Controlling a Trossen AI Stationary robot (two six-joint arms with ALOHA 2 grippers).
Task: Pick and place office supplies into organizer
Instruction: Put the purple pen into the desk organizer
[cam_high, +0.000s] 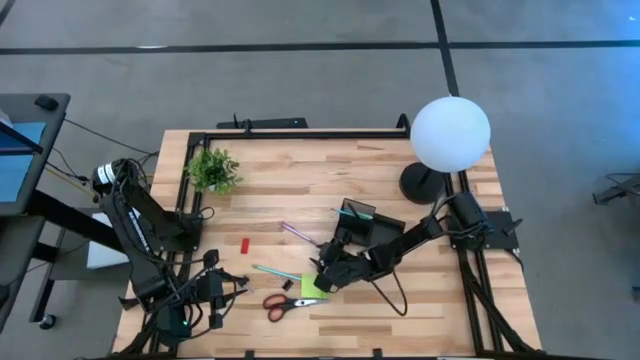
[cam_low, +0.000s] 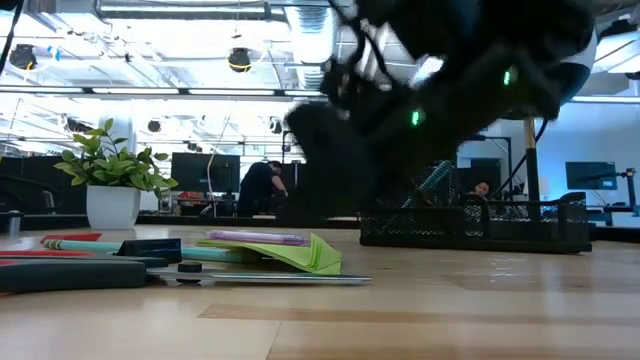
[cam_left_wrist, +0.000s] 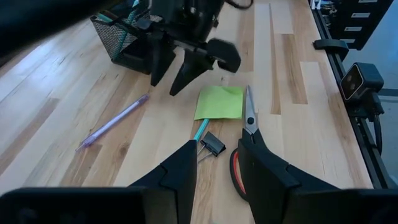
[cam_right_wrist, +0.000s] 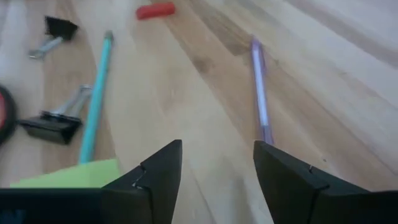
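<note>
Right tool (cam_high: 322, 272) released, empty, low over the bench just beside the sticky pad (cam_high: 312, 287); purple pen (cam_high: 298, 234) near, organizer (cam_high: 357, 218) beyond. Step: choosing a pick. Next: centre on one item, descend, clench. Left tool (cam_high: 217, 300) idle, half open.

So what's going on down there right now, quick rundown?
Right gripper open, empty, above sticky-note pad. Left gripper parked near scissors, empty. Pens, clips, red block not yet in organizer. Nothing blocking.
</note>
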